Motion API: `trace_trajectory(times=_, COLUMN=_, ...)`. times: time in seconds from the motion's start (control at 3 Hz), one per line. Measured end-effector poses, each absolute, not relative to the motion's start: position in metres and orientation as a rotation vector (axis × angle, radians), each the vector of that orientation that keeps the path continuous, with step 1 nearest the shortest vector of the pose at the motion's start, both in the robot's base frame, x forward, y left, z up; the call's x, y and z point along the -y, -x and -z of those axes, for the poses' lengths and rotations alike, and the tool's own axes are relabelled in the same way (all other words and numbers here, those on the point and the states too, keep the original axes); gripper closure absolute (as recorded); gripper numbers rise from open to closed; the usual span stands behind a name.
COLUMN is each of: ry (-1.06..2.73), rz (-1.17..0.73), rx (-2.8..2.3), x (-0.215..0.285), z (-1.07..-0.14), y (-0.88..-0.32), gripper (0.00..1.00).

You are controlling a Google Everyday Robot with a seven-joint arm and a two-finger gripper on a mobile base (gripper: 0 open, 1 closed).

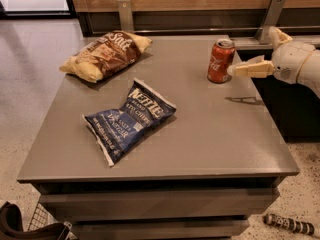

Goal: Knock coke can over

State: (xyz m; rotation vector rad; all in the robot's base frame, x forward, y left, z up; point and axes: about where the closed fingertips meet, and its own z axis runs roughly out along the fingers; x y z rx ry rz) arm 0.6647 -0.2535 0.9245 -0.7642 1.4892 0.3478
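Note:
The coke can (220,60), red with white script and a silver top, stands upright near the far right of the grey table (215,139). My gripper (252,51) comes in from the right edge, level with the can. It is open: the lower cream finger (250,69) points left with its tip at the can's right side, touching or nearly so. The other finger (276,35) points up and away.
A blue Kettle chip bag (131,119) lies flat mid-table. A brown chip bag (105,54) lies at the far left. A wooden wall with metal brackets (270,15) stands behind. A dark cylinder (290,224) lies on the floor at lower right.

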Motion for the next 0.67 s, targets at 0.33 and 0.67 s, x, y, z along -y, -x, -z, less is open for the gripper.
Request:
trace_trajectory(times=0.33, ry=0.799, rz=-0.384, rx=-1.476, x=0.228, z=-0.919, y=-0.672, gripper=0.0)
trace_trajectory(times=0.67, ry=0.845, rz=-0.457, rx=-1.54, x=0.217, z=-0.91, y=-0.661, gripper=0.0)
